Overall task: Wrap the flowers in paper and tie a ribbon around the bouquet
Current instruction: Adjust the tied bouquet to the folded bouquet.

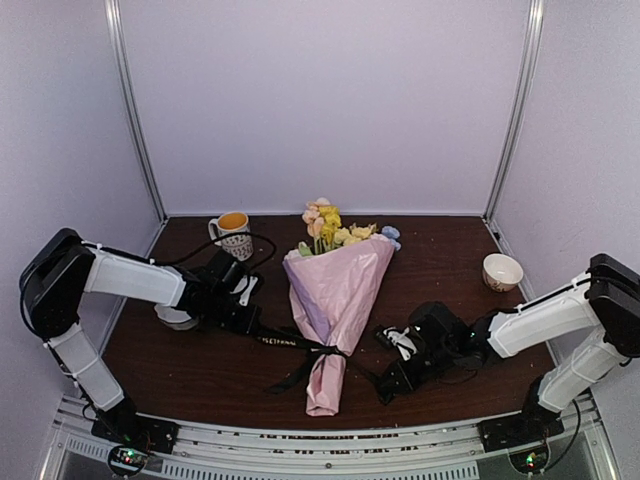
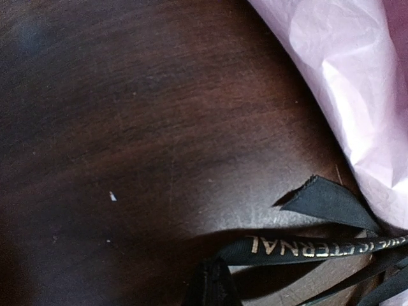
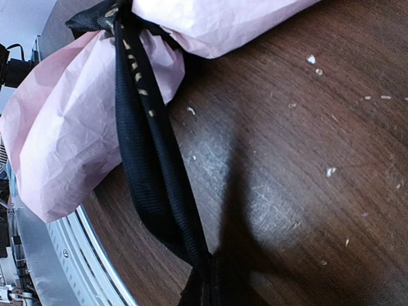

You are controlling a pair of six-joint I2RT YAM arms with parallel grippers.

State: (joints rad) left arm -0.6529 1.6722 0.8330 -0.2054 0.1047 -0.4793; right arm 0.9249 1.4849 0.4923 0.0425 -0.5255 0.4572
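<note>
The bouquet lies in the middle of the table, with the pink paper point(image 1: 335, 295) wrapped as a cone around the flowers point(image 1: 328, 228) and its narrow end toward the front edge. The black ribbon point(image 1: 318, 347) circles the lower part of the cone. My left gripper point(image 1: 252, 322) is shut on the ribbon's left strand point(image 2: 319, 245), which carries gold lettering and runs taut to the paper point(image 2: 344, 83). Right of the cone, my right gripper point(image 1: 383, 383) is shut on the other strand point(image 3: 153, 172), which leads up to the knot on the paper point(image 3: 64, 140). Only the dark fingertips point(image 2: 213, 284) point(image 3: 213, 287) show at the bottom of each wrist view.
A patterned mug point(image 1: 233, 233) stands at the back left and a small bowl point(image 1: 502, 271) at the right. A white round object point(image 1: 177, 317) sits under my left arm. The metal rail point(image 1: 330, 445) runs along the table's front edge, close to the cone's tip.
</note>
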